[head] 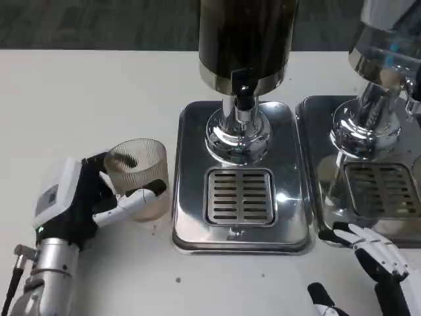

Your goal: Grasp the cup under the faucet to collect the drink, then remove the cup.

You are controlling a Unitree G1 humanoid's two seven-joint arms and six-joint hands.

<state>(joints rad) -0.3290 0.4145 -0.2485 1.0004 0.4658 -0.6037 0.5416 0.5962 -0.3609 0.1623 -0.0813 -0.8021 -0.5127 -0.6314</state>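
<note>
The left hand (85,201) wraps the ribbed, translucent brownish plastic cup (137,176), fingers on its far rim and near side, so it can be carried upright. The cup stands on the white counter (79,99) just left of the shiny steel drip tray (191,197), not yet under the black faucet (244,93) of the dark drink dispenser (247,39), which hangs over the slotted grate (239,195). The right hand (378,263) waits near right, fingers spread, holding nothing, clear of the second dispenser's tray (316,131)
</note>
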